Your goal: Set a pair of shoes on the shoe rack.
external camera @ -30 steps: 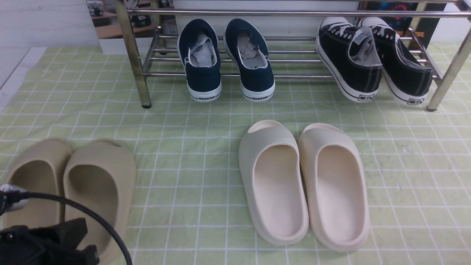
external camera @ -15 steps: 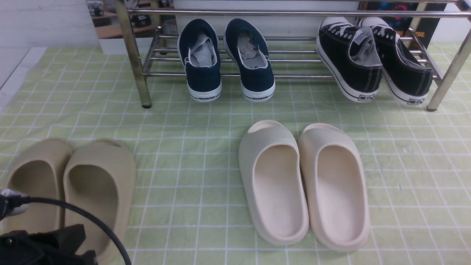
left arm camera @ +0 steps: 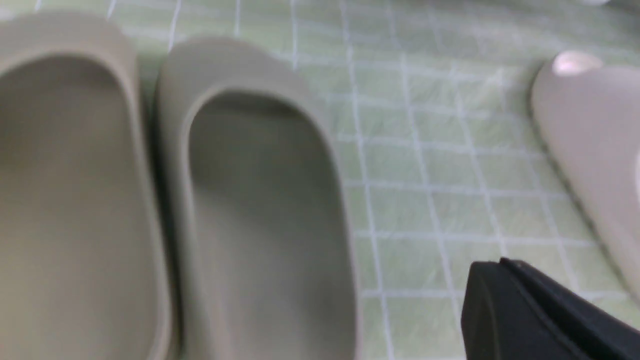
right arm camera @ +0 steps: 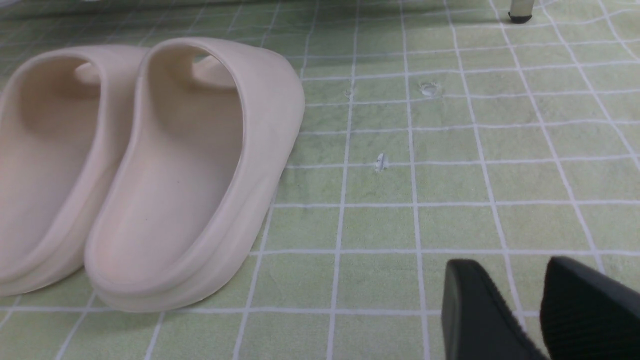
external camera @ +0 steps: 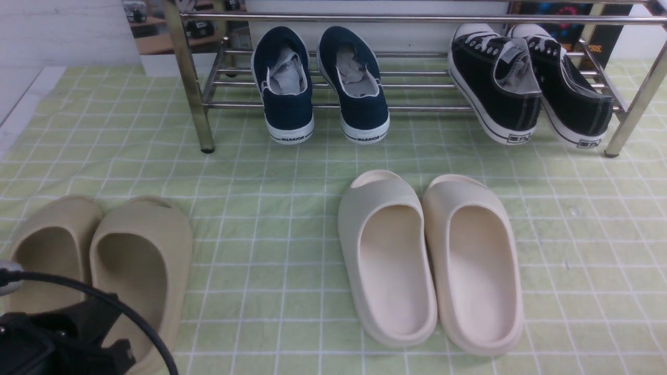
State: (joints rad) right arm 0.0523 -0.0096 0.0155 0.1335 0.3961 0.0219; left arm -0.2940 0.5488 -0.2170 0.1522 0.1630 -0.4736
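The two navy-blue slip-on shoes (external camera: 284,88) (external camera: 359,88) sit side by side on the lower tubes of the chrome shoe rack (external camera: 417,19), left of its middle, heels toward me with "WARRIOR" on the soles. My left arm (external camera: 57,344) is low at the near left, far from them. The left gripper (left arm camera: 500,262) has its fingers pressed together and holds nothing; it hovers beside the beige slides. The right gripper (right arm camera: 510,262) is open and empty over bare cloth, next to the cream slides. It does not show in the front view.
Black lace-up sneakers (external camera: 495,83) lean on the rack's right part. Beige slides (external camera: 135,260) lie at the near left, also in the left wrist view (left arm camera: 250,200). Cream slides (external camera: 432,260) lie in the middle, also in the right wrist view (right arm camera: 190,165). A green checked cloth (external camera: 271,219) covers the floor.
My left arm and its cable have shifted slightly at the near-left corner. The shoes and the slides have not moved.
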